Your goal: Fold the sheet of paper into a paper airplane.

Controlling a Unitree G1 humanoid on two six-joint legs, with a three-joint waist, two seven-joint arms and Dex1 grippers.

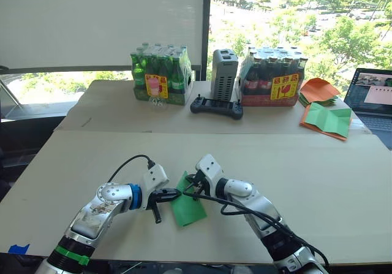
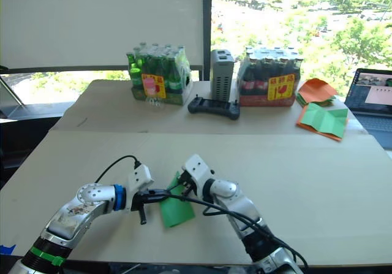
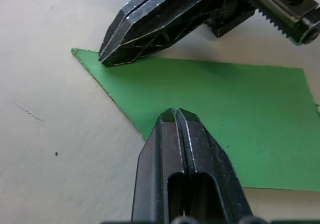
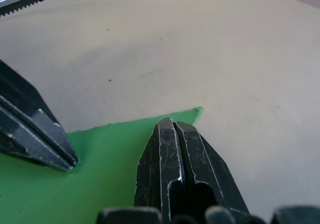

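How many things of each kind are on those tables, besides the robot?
Green paper under the grippers: 1
Bottle packs: 2
Grey box: 1
Black controller: 1
Orange and green paper pile: 1
Laptop: 1
Total: 7

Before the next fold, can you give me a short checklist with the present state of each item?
1. Paper on the bare table, nothing on it besides the fingers: ok.
2. Left gripper fingers shut, tip on the paper: ok.
3. Right gripper fingers shut, tip on the paper near its corner: ok.
4. The two grippers close but apart: ok.
5. Fold edges aligned: cannot tell.
6. Controller and bottles far from the fold area: ok.
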